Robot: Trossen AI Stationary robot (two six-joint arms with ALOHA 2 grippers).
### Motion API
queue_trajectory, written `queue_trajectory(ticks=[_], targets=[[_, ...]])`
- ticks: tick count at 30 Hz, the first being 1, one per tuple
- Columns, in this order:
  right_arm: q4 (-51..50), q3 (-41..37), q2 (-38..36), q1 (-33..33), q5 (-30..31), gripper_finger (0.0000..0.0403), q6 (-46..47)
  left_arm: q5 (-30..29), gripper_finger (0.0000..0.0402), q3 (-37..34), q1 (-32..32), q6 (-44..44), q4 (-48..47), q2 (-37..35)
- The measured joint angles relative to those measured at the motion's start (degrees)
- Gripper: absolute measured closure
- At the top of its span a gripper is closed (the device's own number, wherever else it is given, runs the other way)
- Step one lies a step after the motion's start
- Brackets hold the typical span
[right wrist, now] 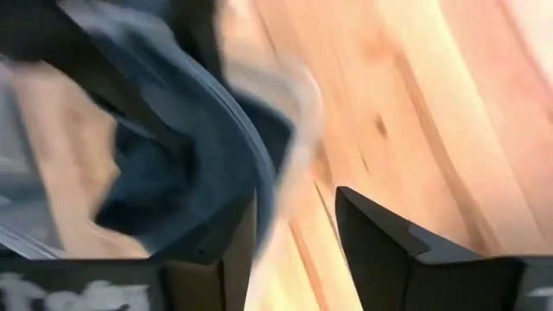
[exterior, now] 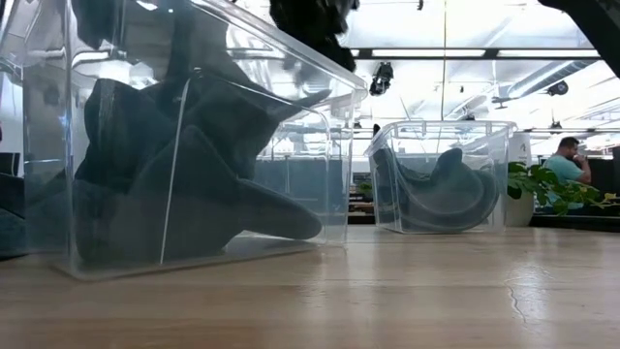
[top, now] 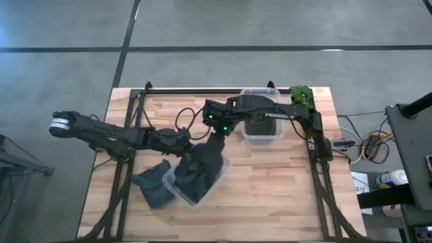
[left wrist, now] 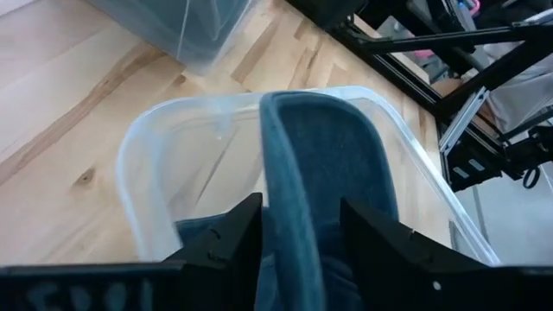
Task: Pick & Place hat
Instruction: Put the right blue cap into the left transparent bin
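Dark blue fabric fills the near clear bin (top: 196,181); this hat (top: 202,169) hangs half in, half over the bin's rim, its upper part hidden by the right end effector (top: 214,143), whose fingers stand a little parted in the wrist view with a fold of the hat against one of them, so whether it grips cannot be told; the left end effector (top: 183,140) sits just beside the bin, its fingers (left wrist: 226,246) parted around a strip of the hat. A second dark hat (top: 152,185) lies on the tabletop (top: 270,189) touching the bin; a third hat (exterior: 441,199) rests curled in the far bin (exterior: 441,174). Two bins, three hats; one small plant (top: 302,94) at the tabletop's far corner; a person (exterior: 565,160) shows, partly cut off, in the room behind.
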Motion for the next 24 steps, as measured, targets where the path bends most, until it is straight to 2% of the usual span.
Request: queue_trajectory(ticks=[6, 14, 19, 24], targets=[[8.0, 1.5, 0.4, 0.5, 0.2, 0.0278, 0.2, 0.7, 0.0248, 2.9, 0.0, 2.6, -2.6, 1.0], [18.6, -4.9, 0.8, 1.1, 0.2, 0.0284, 0.4, -1.6, 0.0248, 5.1, -0.1, 5.0, -22.0, -4.8], [19.6, -7.4, 0.8, 1.1, 0.2, 0.0281, 0.2, -1.7, 0.0248, 4.9, -0.1, 3.9, -25.5, -8.3], [20.4, -9.3, 0.8, 1.2, 0.2, 0.0301, 0.4, -3.4, 0.0248, 5.1, -0.1, 3.8, -25.3, -10.3]])
